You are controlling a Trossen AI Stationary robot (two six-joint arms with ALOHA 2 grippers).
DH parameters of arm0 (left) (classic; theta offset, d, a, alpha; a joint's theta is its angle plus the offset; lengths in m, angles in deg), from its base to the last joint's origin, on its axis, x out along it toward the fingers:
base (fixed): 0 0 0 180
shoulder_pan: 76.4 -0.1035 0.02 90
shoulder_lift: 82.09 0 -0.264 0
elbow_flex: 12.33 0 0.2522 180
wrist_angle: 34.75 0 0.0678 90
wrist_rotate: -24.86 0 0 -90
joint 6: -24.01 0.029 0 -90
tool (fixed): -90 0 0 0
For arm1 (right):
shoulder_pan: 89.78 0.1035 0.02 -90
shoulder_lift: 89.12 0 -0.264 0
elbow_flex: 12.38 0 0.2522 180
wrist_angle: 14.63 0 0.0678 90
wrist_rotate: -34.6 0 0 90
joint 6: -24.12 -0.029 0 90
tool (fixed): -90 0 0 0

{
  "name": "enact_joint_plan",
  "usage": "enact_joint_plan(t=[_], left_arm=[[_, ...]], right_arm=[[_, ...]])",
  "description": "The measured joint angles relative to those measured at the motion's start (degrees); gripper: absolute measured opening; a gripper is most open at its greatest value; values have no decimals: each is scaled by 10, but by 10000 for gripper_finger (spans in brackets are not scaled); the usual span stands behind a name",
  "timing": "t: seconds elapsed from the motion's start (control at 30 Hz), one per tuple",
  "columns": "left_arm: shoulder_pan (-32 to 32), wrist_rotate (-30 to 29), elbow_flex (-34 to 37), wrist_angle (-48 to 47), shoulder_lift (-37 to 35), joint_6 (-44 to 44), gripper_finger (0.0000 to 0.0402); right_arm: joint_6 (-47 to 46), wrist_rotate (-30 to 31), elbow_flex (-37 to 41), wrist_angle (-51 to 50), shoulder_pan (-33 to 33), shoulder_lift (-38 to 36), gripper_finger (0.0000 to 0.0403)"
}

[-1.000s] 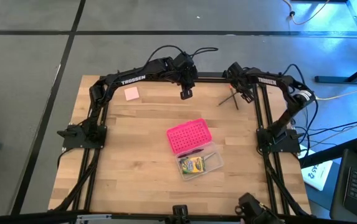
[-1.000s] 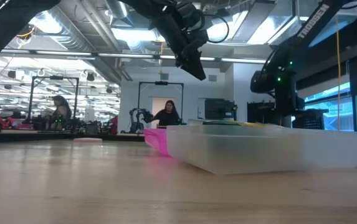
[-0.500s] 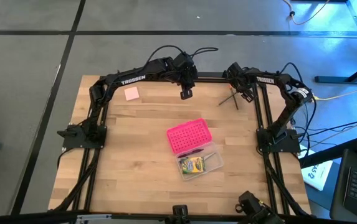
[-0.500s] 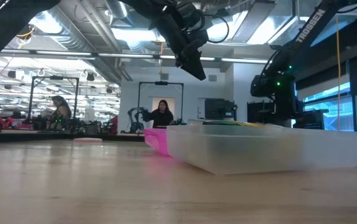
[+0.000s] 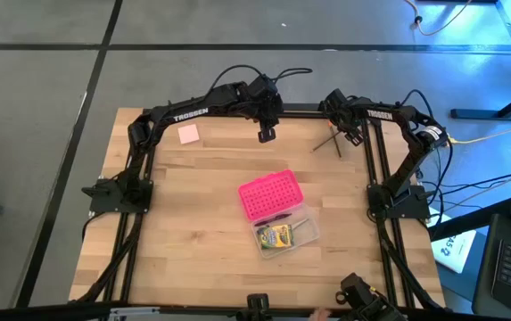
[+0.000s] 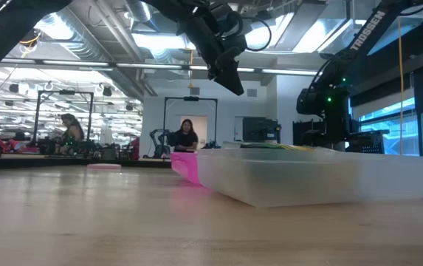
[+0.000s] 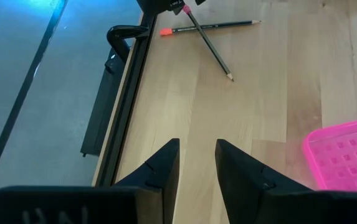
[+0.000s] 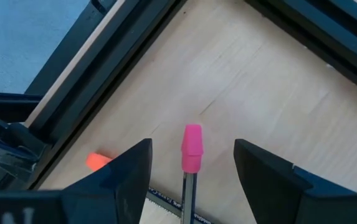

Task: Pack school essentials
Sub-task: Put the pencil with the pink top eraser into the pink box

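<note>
Near the table's (image 5: 193, 259) far left corner, one pink sticky-note pad (image 5: 188, 134) is seen lying flat on the wood, just inside the dark frame rail, with bare board between it and the centre. Further right, along the far edge, the left gripper (image 5: 266, 134) is held above the wood; in its wrist view the fingers (image 7: 166, 165) stand only a narrow gap apart, with nothing between them. At mid-table, one clear case (image 5: 286, 234) is recorded with its pink perforated lid (image 5: 269, 195) lying open on the far side, touching it. Inside the case one green-yellow crayon box (image 5: 276, 236) is counted; a dark pen-like item (image 5: 277, 218) appears at the case's far rim, but it is too small to identify. Wide open board is noted on both sides of the case and towards the near edge. At the far right corner, two pencils (image 5: 331, 141) are counted, crossed over each other close to the frame rail: one with a pink eraser (image 8: 192, 148), one with an orange eraser (image 7: 165, 32). The right gripper (image 8: 190, 165) is positioned directly over them, its fingers (image 8: 131, 165) spread wide on either side of the pink-tipped pencil, not touching it. Beyond the table, two people (image 6: 185, 137) are visible in the room.
</note>
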Motion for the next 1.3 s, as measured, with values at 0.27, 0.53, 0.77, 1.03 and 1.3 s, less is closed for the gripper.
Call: enact_joint_plan(t=[0.27, 0.53, 0.77, 1.03, 1.3], left_arm=[[0, 0, 0, 0, 0, 0, 96], [0, 0, 0, 0, 0, 0, 96], [0, 0, 0, 0, 0, 0, 96], [0, 0, 0, 0, 0, 0, 96], [0, 0, 0, 0, 0, 0, 96]], right_arm=[[0, 0, 0, 1, 0, 0, 229], [0, 0, 0, 10, 0, 0, 229], [0, 0, 0, 9, 0, 0, 229], [1, 0, 0, 8, 2, 0, 225], [1, 0, 0, 3, 2, 0, 172]])
